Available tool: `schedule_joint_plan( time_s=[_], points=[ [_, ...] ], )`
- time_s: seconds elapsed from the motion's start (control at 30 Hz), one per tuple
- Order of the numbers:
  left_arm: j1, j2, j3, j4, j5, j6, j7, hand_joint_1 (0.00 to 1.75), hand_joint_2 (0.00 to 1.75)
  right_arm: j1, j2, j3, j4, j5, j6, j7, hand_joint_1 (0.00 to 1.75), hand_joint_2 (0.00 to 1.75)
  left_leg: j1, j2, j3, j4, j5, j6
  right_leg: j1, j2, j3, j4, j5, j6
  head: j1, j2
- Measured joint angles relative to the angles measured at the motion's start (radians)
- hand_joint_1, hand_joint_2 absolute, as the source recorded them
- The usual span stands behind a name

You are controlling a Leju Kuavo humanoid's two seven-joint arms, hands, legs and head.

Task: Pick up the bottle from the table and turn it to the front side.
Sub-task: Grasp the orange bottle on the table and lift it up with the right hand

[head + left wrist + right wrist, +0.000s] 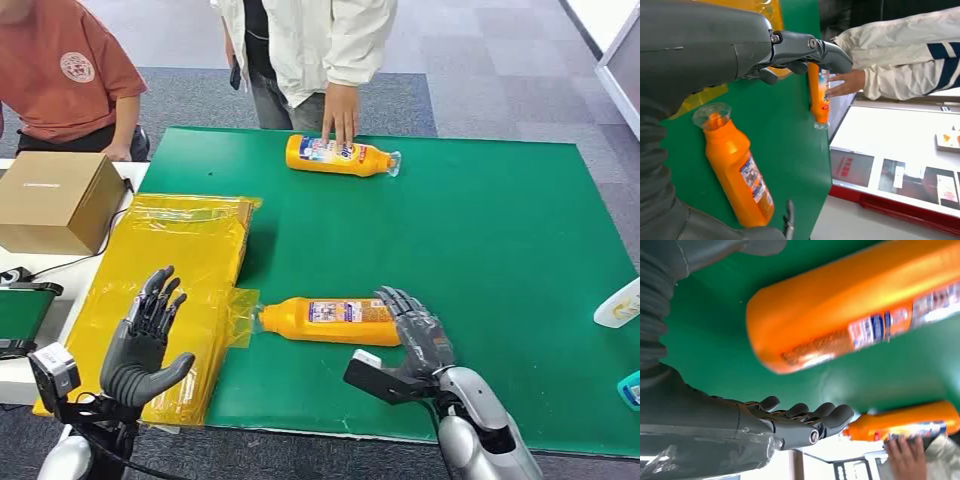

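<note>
We log the near orange bottle (330, 320) lying on its side on the green mat (468, 260), clear cap toward the yellow bags (181, 270). Right hand (415, 335) sits just beside its base, fingers spread, holding nothing. Left hand (143, 340) hovers over the bags, fingers apart. A person's hand (341, 112) presses the far bottle (340, 156). The bottles' contents are not visible.

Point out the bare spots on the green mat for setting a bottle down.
Free: the broad stretch of green mat between the far bottle and near bottle, running right. Crowded: the left edge with yellow bags, and around the right hand.
</note>
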Motion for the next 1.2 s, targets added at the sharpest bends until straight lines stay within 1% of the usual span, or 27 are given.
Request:
schedule_joint_plan(
  time_s=[0.27, 0.43, 0.67, 0.87, 0.93, 1.07, 1.1, 1.2],
  points=[
    [-0.027, -0.001, -0.002, 0.008, 0.017, -0.015, 0.002, 0.0, 1.75, -0.077, 0.026, 0.044, 0.163, 0.017, -0.026, 0.007, 0.0, 1.75, 0.0, 0.0, 0.0, 0.0, 0.0, 0.0, 0.0, 0.0, 0.0, 0.0, 0.0, 0.0, 0.0, 0.0],
    [-0.031, -0.001, -0.004, 0.011, 0.019, -0.019, 0.002, 0.0, 1.75, -0.11, 0.036, 0.049, 0.221, 0.019, -0.031, 0.013, 0.0, 1.75, 0.0, 0.0, 0.0, 0.0, 0.0, 0.0, 0.0, 0.0, 0.0, 0.0, 0.0, 0.0, 0.0, 0.0],
    [-0.034, -0.008, -0.032, 0.012, 0.019, -0.025, -0.006, 0.0, 1.75, -0.181, 0.054, 0.049, 0.356, 0.03, -0.036, 0.013, 0.0, 1.75, 0.0, 0.0, 0.001, 0.0, 0.0, 0.0, 0.0, 0.0, 0.001, 0.0, 0.001, 0.0, 0.0, 0.0],
    [-0.03, -0.011, -0.056, 0.011, 0.027, -0.025, -0.007, 0.0, 1.75, -0.217, 0.06, 0.048, 0.413, 0.034, -0.013, 0.01, 0.0, 1.75, 0.0, 0.0, 0.004, 0.0, 0.0, 0.0, 0.0, 0.0, 0.003, 0.0, 0.001, 0.0, 0.0, 0.0],
    [-0.03, -0.011, -0.061, 0.011, 0.032, -0.025, -0.006, 0.0, 1.75, -0.223, 0.062, 0.047, 0.423, 0.033, -0.007, 0.008, 0.04, 1.75, 0.0, 0.0, 0.004, 0.0, 0.0, 0.0, 0.0, 0.0, 0.003, 0.0, 0.001, 0.0, 0.0, 0.0],
    [-0.028, -0.011, -0.064, 0.011, 0.039, -0.024, -0.007, 0.0, 1.75, -0.23, 0.064, 0.047, 0.435, 0.03, -0.001, 0.004, 1.71, 1.75, 0.0, 0.0, 0.005, 0.0, 0.001, 0.0, 0.0, 0.001, 0.004, 0.0, 0.002, 0.0, 0.0, 0.0],
    [-0.028, -0.011, -0.064, 0.011, 0.04, -0.024, -0.006, 0.0, 1.75, -0.23, 0.064, 0.047, 0.436, 0.029, 0.0, 0.003, 1.75, 1.75, 0.0, 0.0, 0.005, 0.0, 0.001, 0.0, 0.0, 0.001, 0.004, 0.0, 0.002, -0.001, 0.0, 0.0],
    [-0.026, -0.011, -0.064, 0.011, 0.041, -0.022, -0.006, 0.0, 1.75, -0.231, 0.064, 0.046, 0.438, 0.02, -0.001, 0.0, 1.75, 1.75, 0.0, 0.0, 0.006, 0.0, 0.001, 0.0, 0.0, 0.001, 0.004, 0.0, 0.002, -0.001, 0.0, 0.0]
  ],
)
